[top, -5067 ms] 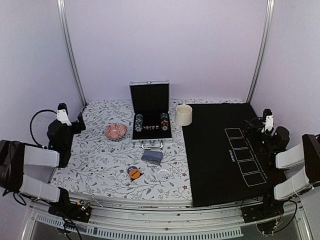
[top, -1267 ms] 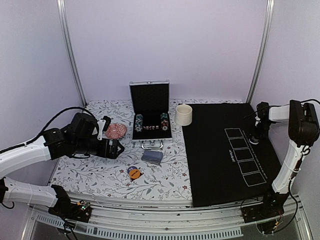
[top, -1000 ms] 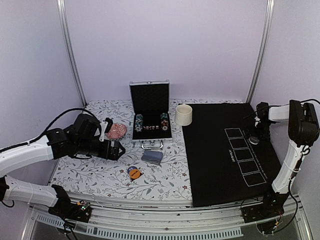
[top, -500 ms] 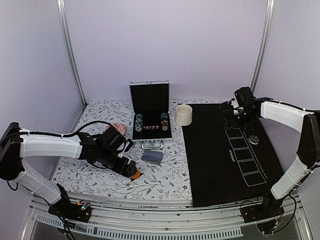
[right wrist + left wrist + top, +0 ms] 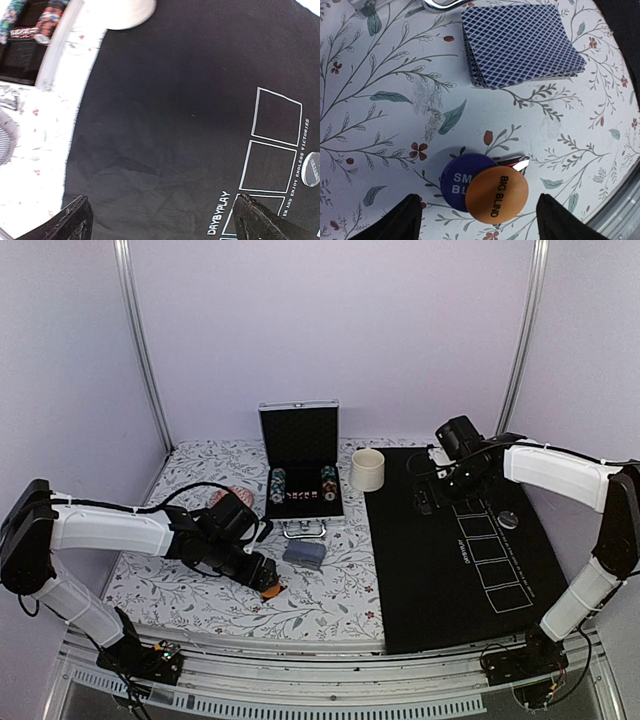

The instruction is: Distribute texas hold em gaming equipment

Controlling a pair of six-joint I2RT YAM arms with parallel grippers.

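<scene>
My left gripper (image 5: pixel 481 223) hangs open just above two overlapping discs on the floral cloth, an orange BIG BLIND disc (image 5: pixel 496 194) lying on a dark blue one (image 5: pixel 455 181). Its fingers (image 5: pixel 400 220) stand either side of them without touching. A red-edged triangle marker (image 5: pixel 519 162) pokes out from under the discs. The blue-backed card deck (image 5: pixel 520 42) lies just beyond. Striped poker chips (image 5: pixel 277 483) stand in the open case (image 5: pixel 300 440). My right gripper (image 5: pixel 425 502) is open and empty over the black mat (image 5: pixel 440 570). A silver disc (image 5: pixel 509 521) lies by the mat's printed boxes.
A cream cup (image 5: pixel 367 469) stands at the mat's far left corner, close to my right gripper. A pink ribbed dish (image 5: pixel 235 498) sits left of the case, partly behind my left arm. The table's near edge (image 5: pixel 620 200) runs close to the discs.
The right arm left the silver disc on the mat and swung left across it. The left arm reached out and came down over the two discs, its jaws narrowing a little.
</scene>
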